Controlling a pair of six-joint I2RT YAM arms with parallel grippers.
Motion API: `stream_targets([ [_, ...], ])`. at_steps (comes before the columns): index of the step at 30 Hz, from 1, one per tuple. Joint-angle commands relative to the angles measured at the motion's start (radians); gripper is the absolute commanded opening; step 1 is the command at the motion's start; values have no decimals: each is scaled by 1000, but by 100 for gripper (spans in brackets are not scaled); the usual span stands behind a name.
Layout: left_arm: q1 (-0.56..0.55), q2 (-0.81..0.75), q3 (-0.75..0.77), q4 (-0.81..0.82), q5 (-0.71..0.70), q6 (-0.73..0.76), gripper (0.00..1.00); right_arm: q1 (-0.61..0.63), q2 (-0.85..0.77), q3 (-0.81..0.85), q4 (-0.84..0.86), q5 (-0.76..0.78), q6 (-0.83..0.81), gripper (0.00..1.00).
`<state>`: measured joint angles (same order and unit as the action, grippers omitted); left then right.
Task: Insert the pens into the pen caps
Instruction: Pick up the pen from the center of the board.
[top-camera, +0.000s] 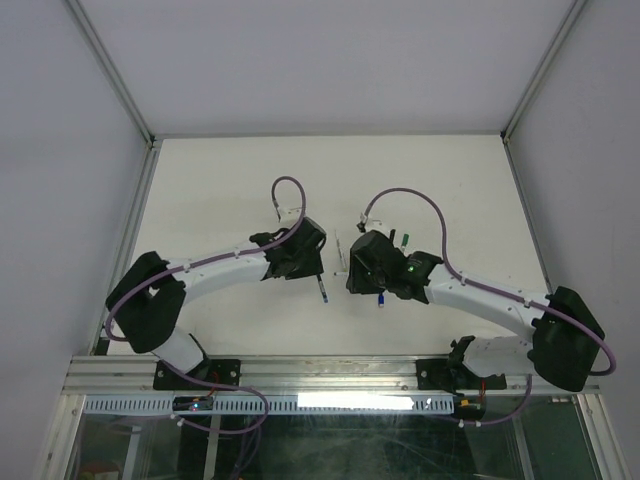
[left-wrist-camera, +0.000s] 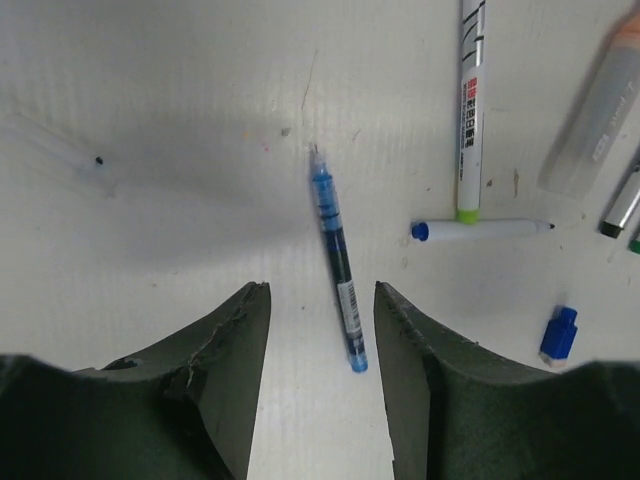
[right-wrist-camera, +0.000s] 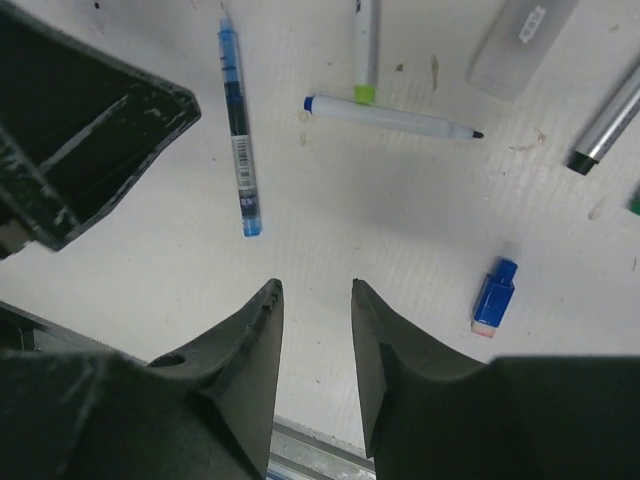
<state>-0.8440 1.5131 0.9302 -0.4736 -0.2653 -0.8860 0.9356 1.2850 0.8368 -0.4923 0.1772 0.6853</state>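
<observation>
**Top view.** The left gripper (top-camera: 312, 258) and right gripper (top-camera: 350, 270) face each other, near together, over the white table (top-camera: 220, 190). A blue translucent plastic pen (top-camera: 323, 290) lies between them. A small blue plastic cap (top-camera: 381, 300) lies to its right. How the jaws stand cannot be told here.

**Left wrist view.** The left gripper (left-wrist-camera: 320, 290) has its jaws apart and grips nothing. The blue translucent plastic pen (left-wrist-camera: 337, 270) lies flat, its lower end in the gap, touching neither finger. Right of it lies a slim white-barrelled pen (left-wrist-camera: 480, 229), crosswise and uncapped. The small blue plastic cap (left-wrist-camera: 559, 334) lies farther right, apart.

**Right wrist view.** The right gripper (right-wrist-camera: 316, 285) has its jaws parted and empty. The blue translucent plastic pen (right-wrist-camera: 240, 140) lies outside the gap. This view also shows the left gripper (right-wrist-camera: 80, 130) just left of it. The slim white-barrelled pen (right-wrist-camera: 390, 116) and small blue plastic cap (right-wrist-camera: 494, 297) lie to its right.
</observation>
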Motion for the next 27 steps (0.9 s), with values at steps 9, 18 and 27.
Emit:
stream_targets([
  [9,-69,257,243,-204,-209,-108,46,4,-134,-110,72,18,32,36],
  [18,-72,332,269,-216,-190,-78,39,5,-133,-116,75,3,26,37],
  [27,-72,317,196,-199,-174,-72,22,47,-164,-145,70,38,79,37],
])
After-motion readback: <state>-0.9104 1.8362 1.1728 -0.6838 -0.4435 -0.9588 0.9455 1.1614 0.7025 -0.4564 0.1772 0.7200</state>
